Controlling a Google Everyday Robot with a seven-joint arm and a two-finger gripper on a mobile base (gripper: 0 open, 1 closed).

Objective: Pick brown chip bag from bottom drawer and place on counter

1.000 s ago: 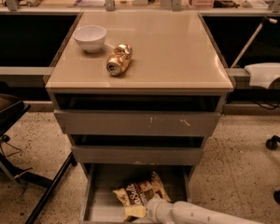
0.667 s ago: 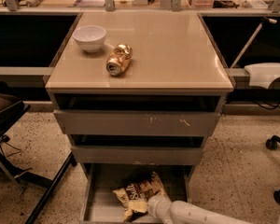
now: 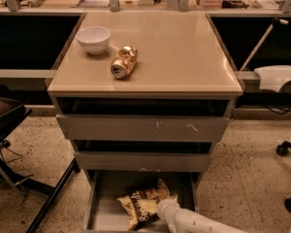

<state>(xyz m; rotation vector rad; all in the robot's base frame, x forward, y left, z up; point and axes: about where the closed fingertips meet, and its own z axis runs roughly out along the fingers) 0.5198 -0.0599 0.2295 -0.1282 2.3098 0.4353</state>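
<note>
**Arm low in the open bottom drawer, at the chip bag**

The white, tube-shaped robot arm point(image 3: 203, 223) enters from the lower right corner and slants up and leftward, lying low – almost level with the floor of the shallow grey metal bottom drawer point(image 3: 93, 203), which is pulled out. Its rounded end carries the gripper point(image 3: 162, 209), which sits inside the drawer, right against the right-hand edge of the crinkly brown and tan chip bag point(image 3: 141, 206). From this angle it cannot be told whether the gripper is spread or closed on the bag.

The bag lies flat on the drawer floor, towards the middle and front, its white lettering facing up and its long side tilted.

Above it, the two taller grey drawers point(image 3: 145, 128) are pulled out a little. The glossy beige counter point(image 3: 179, 52) on top of the cabinet bears a white bowl point(image 3: 93, 39) near its back left corner and – just beside it, to the right and front – a crushed gold can point(image 3: 123, 62) lying on its side.
</note>
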